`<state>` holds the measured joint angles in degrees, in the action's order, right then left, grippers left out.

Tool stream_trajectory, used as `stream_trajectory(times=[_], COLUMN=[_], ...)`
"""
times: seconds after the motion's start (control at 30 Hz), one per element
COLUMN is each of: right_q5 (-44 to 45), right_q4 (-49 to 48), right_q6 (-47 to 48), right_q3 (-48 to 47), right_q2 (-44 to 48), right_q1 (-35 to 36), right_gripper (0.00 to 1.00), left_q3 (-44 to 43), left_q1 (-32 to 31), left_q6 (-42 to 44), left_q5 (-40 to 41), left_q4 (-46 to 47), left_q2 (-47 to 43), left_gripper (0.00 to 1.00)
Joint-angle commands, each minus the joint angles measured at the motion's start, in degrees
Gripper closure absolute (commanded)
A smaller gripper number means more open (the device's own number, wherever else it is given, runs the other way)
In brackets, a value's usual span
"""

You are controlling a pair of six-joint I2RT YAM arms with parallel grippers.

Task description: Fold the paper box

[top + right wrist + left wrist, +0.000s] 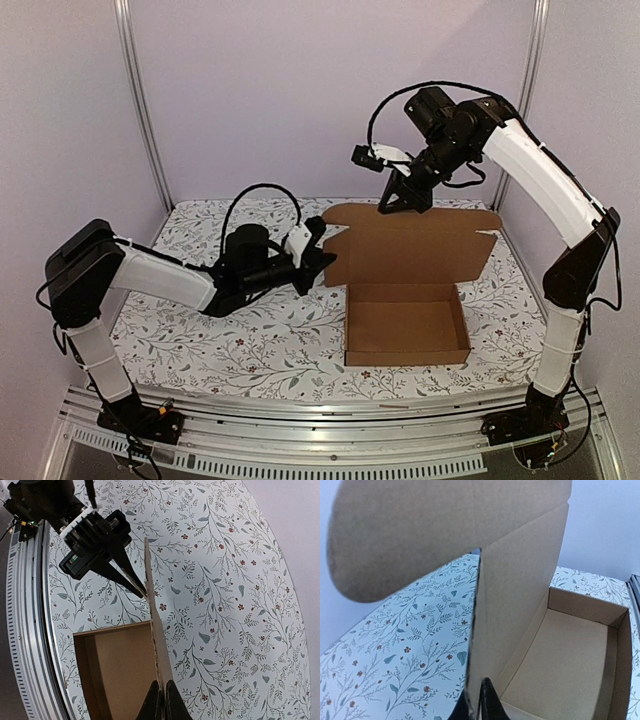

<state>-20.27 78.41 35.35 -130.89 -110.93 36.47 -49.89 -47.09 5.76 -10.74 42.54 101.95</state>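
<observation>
Here we are over the white tablecloth printed with grey leaves and small red flowers [230, 340], and the brown corrugated cardboard mailer box [405, 322] sits right of centre on it, between the 2 arms. Its shallow rectangular tray lies flat on the cloth, open side up. The wide brown lid panel [410, 250] is raised from the tray's far wall, so the box is open.

The left gripper [322, 262] reaches in low from the left, its black fingers pinched together on the lid's left edge, just above the tray's far-left corner. From the left wrist you see those 2 dark fingertips [487, 705] at the bottom of the view, closed on the thin cardboard. The rounded side flap [420, 530] looms above them, with the tray's brown floor off to the right.

The right gripper [392, 205] comes down from high on the right, arm arched over the table. It is clamped on the lid's top edge, toward that edge's left end. The right wrist view looks straight down the panel edge-on, its own fingers closed on the cardboard at the bottom. The left arm's tool grips the same sheet farther along.

So both tools grip the lid, 1 low at the side and 1 on top, well apart. The silver aluminium rail [300, 410] runs along the near edge, with both arm bases on it.
</observation>
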Motion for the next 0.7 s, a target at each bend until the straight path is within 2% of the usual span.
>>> stream_trajectory(times=[0.0, 0.1, 0.17, 0.3, 0.47, 0.6, 0.67], right_q5=[2.25, 3.54, 3.32, 3.10, -1.99, -4.06, -5.30], right_q4=[1.91, -0.82, -1.29, -0.88, -1.55, -8.73, -12.48], right_q6=[-5.06, -7.43, -8.16, -8.10, -6.81, -5.08, -2.98], right_q3=[2.47, 5.21, 5.51, 4.70, 7.23, 19.39, 26.98], right_q2=[-0.68, 0.37, 0.74, 2.85, 12.80, 24.97, 28.87], right_q1=[0.46, 0.46, 0.46, -0.72, -9.69, -19.68, -24.14], right_gripper=[0.96, 0.97, 0.94, 0.81, 0.50, 0.28, 0.22], left_q3=[-2.50, -4.05, -4.12, -3.38, -2.18, -0.88, 0.45], left_q1=[-6.80, -10.36, -11.35, -11.34, -9.99, -7.97, -6.81], left_q6=[-3.73, -7.03, -8.76, -7.88, -3.70, -2.83, -2.47], left_q5=[15.00, 27.02, 27.62, 26.86, 24.99, 24.52, 22.76], left_q4=[0.63, -1.72, -1.55, -2.53, -7.75, -12.93, -14.12], left_q2=[-0.14, -0.28, -0.30, -1.88, -6.30, -9.61, -11.60], left_gripper=[1.00, 1.00, 1.00, 1.00, 1.00, 1.00, 1.00])
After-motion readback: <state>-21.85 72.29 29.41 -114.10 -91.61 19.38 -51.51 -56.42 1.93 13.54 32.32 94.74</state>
